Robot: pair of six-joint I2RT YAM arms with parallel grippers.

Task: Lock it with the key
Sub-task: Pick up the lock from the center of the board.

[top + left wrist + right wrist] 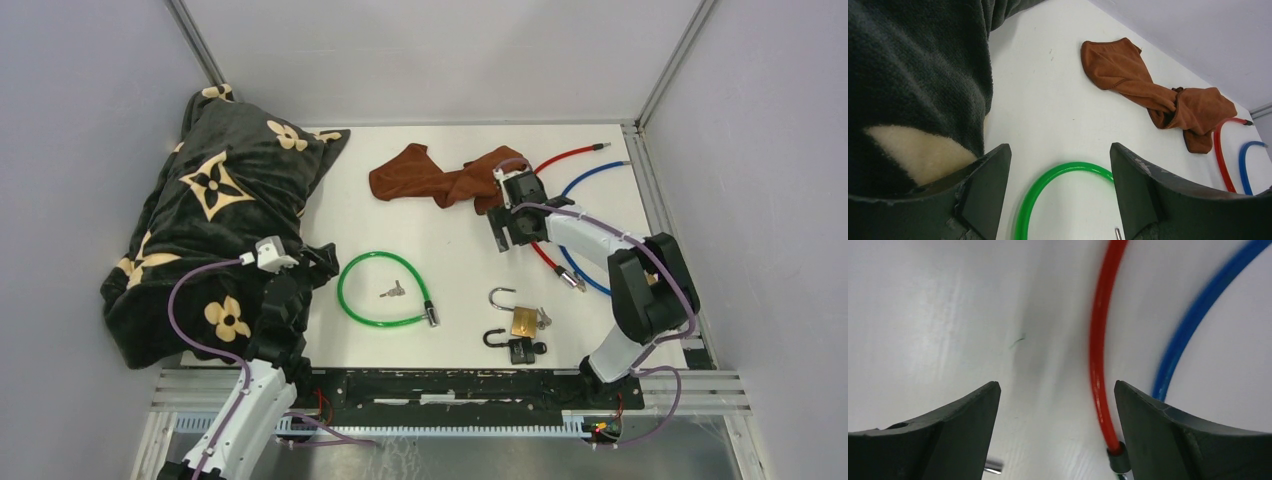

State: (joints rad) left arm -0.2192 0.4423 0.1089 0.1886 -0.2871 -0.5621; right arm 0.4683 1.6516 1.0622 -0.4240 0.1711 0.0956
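Brass padlock [523,320] with raised shackle is seen lying on the white tabletop [440,270], untouched. Left tool [1060,155] and right tool [1057,390] are spread wide, nothing gripped.

Frame left: blanket [210,230] on worktop [440,260]
Upper centre: cloth [430,180], cables [570,154] to its right
Centre: key [393,291] inside cable lock [341,290]
Lower right: padlocks [522,322], one before the other

We see a black flower-patterned blanket [215,215] heaped on the desk [440,260] at left, and a brown cloth [405,178], perhaps suede, farther back.
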